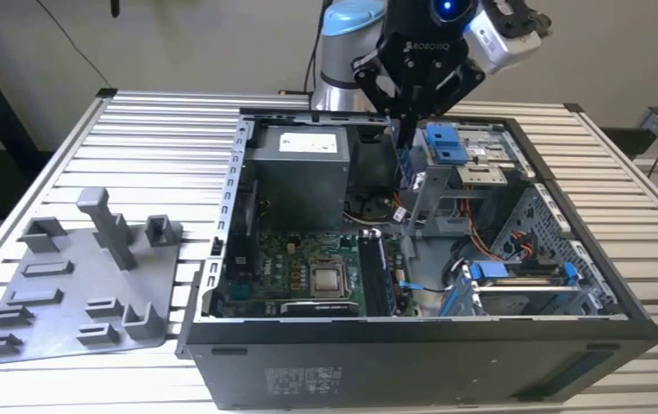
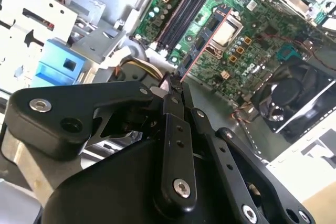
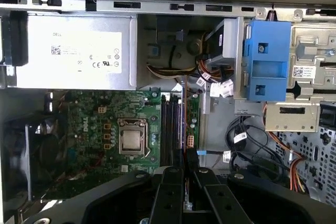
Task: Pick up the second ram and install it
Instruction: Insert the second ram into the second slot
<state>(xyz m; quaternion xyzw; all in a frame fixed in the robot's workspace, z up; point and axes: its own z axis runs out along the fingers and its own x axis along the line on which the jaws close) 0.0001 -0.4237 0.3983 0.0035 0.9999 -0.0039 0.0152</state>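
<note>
Robot arm holds a memory board above an open computer case (image 1: 421, 362) on a slatted counter (image 1: 156, 138).

The black gripper (image 1: 404, 116) points straight down, its fingers closed on the second ram (image 1: 401, 155). This thin dark board hangs upright and edge-on between the grey power supply (image 1: 300, 168) and the drive cage with blue brackets (image 1: 444, 142). The case lies on its side with its panel off, showing the green motherboard (image 1: 294, 259) and the processor socket (image 1: 331, 278). At the exterior view's left, a grey tray (image 1: 76, 293) with upright posts rests just beside the case.
</note>
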